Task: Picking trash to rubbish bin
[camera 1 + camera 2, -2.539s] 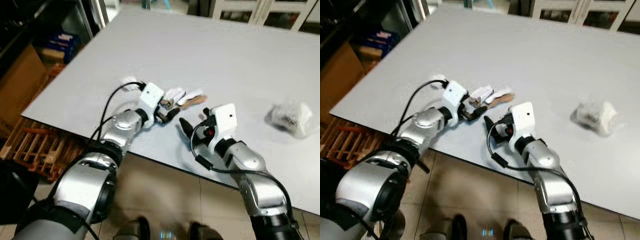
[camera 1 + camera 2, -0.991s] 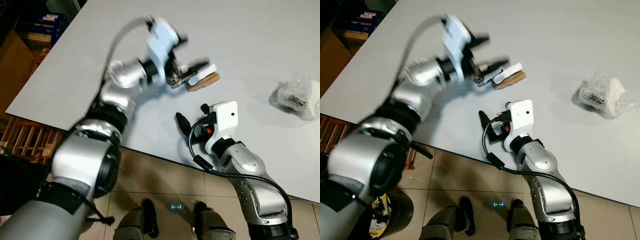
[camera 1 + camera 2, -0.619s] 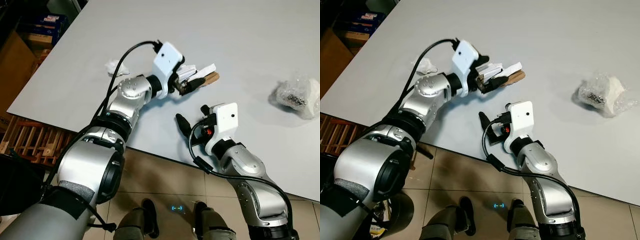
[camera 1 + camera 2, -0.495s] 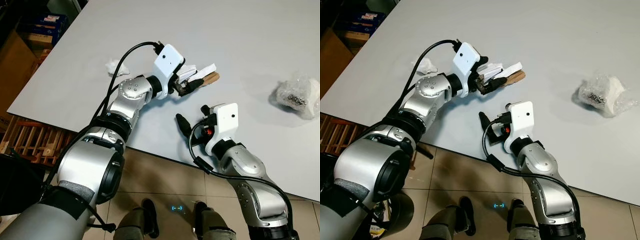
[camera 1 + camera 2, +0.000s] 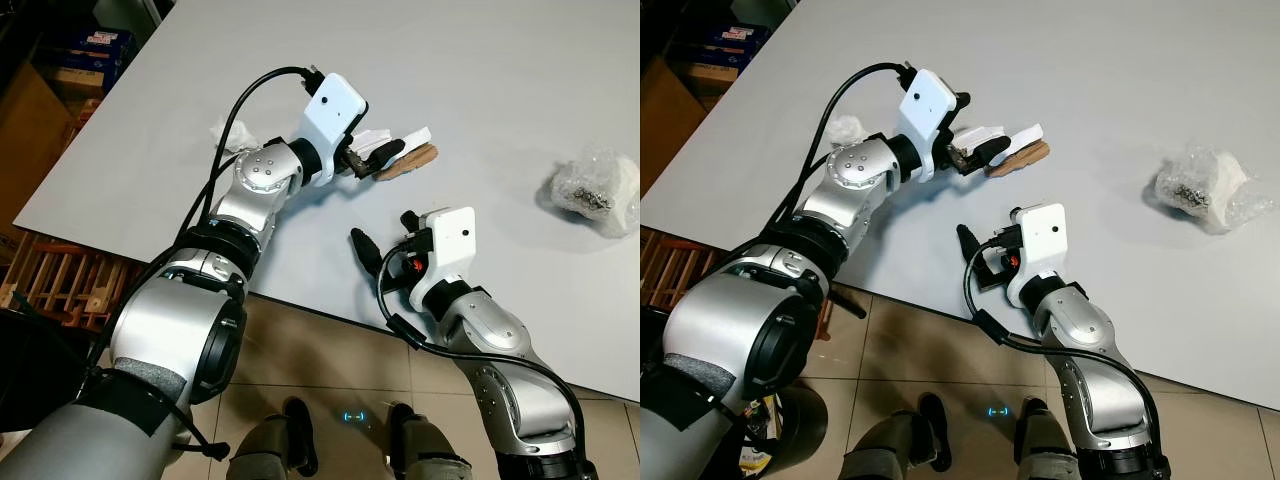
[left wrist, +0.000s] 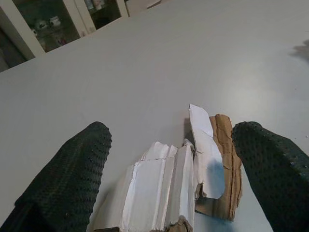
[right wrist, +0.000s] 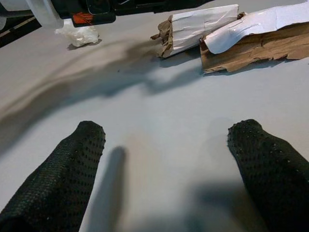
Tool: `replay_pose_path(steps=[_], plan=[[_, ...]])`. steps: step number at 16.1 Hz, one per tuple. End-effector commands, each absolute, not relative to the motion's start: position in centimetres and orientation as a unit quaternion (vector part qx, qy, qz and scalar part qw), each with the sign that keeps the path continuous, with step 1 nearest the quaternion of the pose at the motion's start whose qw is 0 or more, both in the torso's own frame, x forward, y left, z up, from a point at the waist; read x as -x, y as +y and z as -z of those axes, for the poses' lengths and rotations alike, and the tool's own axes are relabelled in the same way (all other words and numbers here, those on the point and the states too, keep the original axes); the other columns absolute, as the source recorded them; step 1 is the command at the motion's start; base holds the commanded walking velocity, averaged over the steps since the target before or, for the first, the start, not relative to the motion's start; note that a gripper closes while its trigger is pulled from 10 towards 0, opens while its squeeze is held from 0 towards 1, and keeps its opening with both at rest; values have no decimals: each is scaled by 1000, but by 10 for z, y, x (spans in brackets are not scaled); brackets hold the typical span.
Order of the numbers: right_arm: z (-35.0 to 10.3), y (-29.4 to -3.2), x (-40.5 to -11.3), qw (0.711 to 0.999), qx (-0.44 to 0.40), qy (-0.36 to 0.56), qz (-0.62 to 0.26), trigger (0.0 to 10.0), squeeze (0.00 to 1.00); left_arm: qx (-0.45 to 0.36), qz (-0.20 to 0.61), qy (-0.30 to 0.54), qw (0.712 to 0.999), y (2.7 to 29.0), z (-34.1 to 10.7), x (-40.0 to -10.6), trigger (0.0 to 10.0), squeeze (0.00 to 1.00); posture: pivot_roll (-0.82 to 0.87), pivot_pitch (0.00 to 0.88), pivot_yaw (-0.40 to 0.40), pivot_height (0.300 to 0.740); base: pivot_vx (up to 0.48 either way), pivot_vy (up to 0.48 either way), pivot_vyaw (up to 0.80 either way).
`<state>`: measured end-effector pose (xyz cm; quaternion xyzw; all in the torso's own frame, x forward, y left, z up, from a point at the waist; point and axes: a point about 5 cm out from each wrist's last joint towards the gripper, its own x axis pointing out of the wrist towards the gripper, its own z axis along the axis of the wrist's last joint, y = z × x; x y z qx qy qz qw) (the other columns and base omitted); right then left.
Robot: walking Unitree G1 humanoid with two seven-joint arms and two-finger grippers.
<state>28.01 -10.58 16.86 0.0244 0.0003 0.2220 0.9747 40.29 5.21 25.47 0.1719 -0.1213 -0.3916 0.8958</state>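
**Over the torn cardboard, fingers spread**

On the grey table before me lie two scraps of torn cardboard — white on one face, brown on the other — just beside each other near the table's front part. My left gripper reaches over them with its two black fingers spread wide, one on either side of the scraps; I cannot tell whether the pads touch the card. My right gripper hovers low over bare tabletop near the front edge, short of the scraps, its fingers also held apart with nothing between them.

Off to my left a small crumpled white tissue sits on the table, and well apart on my right rests a clear plastic bag bunched around something dark — both untouched.
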Motion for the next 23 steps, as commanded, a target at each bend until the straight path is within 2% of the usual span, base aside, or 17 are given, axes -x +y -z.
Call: replay_pose_path(steps=[1,10,11,12,13,23], plan=[[-159,-104,-277,974,-32,23,-224,10000,0,-178,390,-111,897,55,-252,-404,10000,0,-197,303,152,740,0,0,0],[-155,-105,-265,974,-37,37,-219,10000,0,-170,368,-40,913,44,-204,-397,10000,0,-224,353,133,740,0,0,0],[-154,-105,-263,974,-38,40,-220,10000,0,-180,349,-37,919,45,-202,-398,4902,0,-224,355,131,740,0,0,0],[-154,-105,-263,974,-38,40,-220,10000,0,-181,347,-37,920,45,-202,-398,4902,0,-223,355,131,740,0,0,0],[-153,-105,-263,974,-39,41,-220,10000,0,-186,337,-36,922,47,-202,-399,0,0,-223,352,132,740,0,0,0],[-152,-100,-264,974,-45,43,-220,10000,0,-183,316,-35,930,50,-195,-399,0,0,-213,344,138,740,0,0,0]])
